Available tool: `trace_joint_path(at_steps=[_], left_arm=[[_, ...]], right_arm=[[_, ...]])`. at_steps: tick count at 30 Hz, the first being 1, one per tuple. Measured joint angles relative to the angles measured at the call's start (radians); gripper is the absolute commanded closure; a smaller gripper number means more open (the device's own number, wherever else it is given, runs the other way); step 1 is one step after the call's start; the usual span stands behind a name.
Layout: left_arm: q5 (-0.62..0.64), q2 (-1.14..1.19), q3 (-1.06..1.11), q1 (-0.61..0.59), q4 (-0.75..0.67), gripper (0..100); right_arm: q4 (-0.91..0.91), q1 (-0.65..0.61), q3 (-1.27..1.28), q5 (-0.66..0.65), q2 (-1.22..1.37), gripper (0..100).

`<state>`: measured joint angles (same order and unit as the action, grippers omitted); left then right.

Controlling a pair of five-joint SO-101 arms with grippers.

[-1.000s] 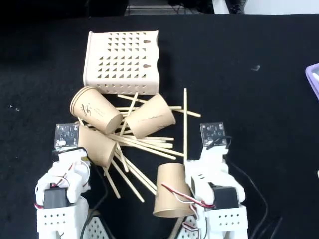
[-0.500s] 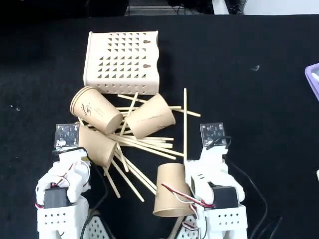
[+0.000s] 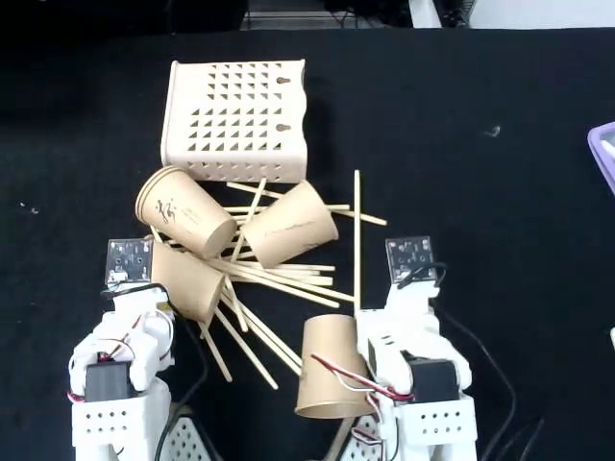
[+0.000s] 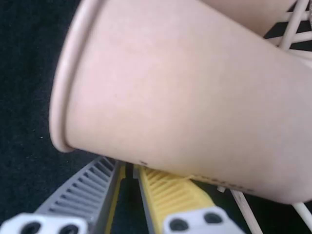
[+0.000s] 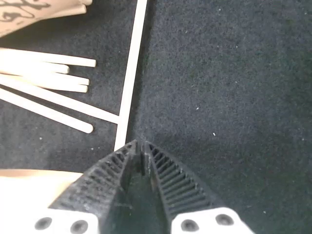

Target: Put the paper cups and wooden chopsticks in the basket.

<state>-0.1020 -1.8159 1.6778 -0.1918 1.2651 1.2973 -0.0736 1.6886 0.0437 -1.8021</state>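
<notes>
**K:** Surface is a black cloth table [image 3: 519,288]. Landmark is the basket [image 3: 235,120], which lies with a perforated wall up, on the far side from both arms.

**M:** Cups?

**K:** Five paper cups, all on their sides and all outside the basket. The first cup [image 3: 184,211], nested with another, sits just beside one near corner of the basket. The second cup [image 3: 288,224] sits just beside the other near corner. The third cup [image 3: 187,280] lies farther from the basket, in front of the first and next to the left arm. The fourth cup [image 3: 329,365] is farthest from the basket, against the right arm.

**M:** Chopsticks?

**K:** The wooden chopsticks [image 3: 279,277] lie in a loose heap between the basket's near edge and the arms, under and around the cups. One long chopstick [image 3: 356,240] runs from near the second cup toward the right arm.

**M:** Grippers?

**K:** On the left gripper [image 4: 127,168] the fingers are drawn together with nothing between them, and the third cup's wall lies right at the tips. On the right gripper [image 5: 142,145] the tips meet and hold nothing, just beside the long chopstick's end.
</notes>
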Motion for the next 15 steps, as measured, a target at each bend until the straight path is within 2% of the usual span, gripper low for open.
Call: trace_joint_path(at_steps=[5,13,15], left_arm=[[-0.003,0.000,0.000,-0.038,0.000,97],[-0.011,-0.008,-0.048,-0.345,-0.017,97],[-0.089,-0.008,-0.066,-0.413,-0.021,97]], right_arm=[[-0.092,0.000,0.000,0.000,0.000,98.0],[-0.313,0.000,0.000,0.000,0.000,97.6],[-0.350,0.000,0.000,-0.009,0.000,94.2]])
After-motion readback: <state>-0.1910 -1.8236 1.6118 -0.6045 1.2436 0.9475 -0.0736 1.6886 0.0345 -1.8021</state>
